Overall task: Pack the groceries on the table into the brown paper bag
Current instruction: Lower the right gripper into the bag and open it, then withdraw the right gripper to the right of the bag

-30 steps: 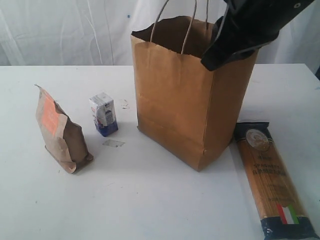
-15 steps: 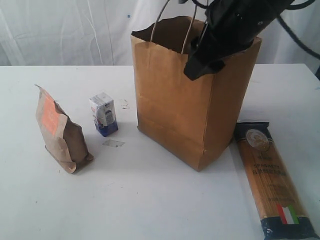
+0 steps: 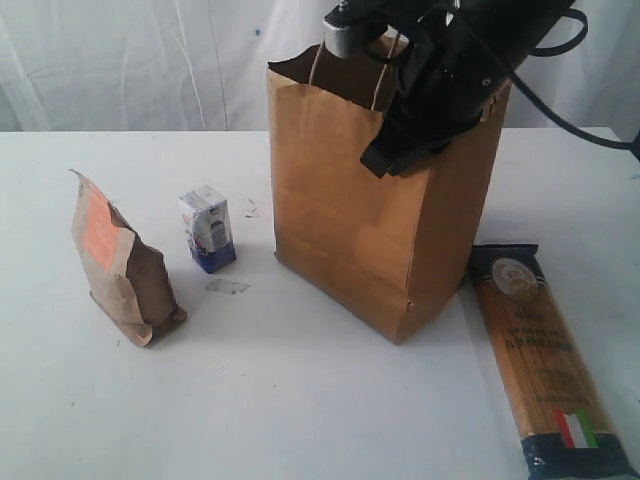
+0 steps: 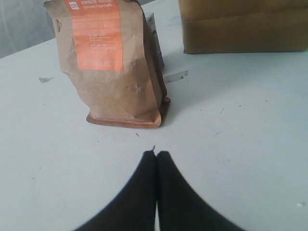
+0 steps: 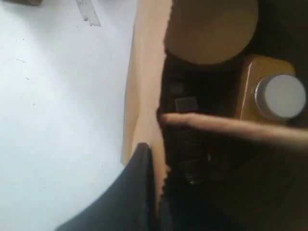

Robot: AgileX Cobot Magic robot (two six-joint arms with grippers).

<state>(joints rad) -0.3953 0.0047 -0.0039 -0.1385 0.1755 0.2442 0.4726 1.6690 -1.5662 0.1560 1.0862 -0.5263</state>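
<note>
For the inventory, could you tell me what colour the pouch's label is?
Orange label, clearest in left wrist view.

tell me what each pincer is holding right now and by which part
The right pincer looks shut on the brown paper bag, pinching its ragged top edge. The left pincer is shut on nothing, short of the brown pouch.

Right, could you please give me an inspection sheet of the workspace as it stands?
Surface: white table, lightly scuffed.
Job's things: brown paper bag upright, jar and bottle inside; pouch, carton, spaghetti packet outside on table.
Clutter: small tape scrap beside carton.
End effectors: left end effector shut, empty, facing pouch; right end effector shut at bag's rim.
Cables: black cable behind right arm.
Surroundings: white curtain backdrop.
</note>
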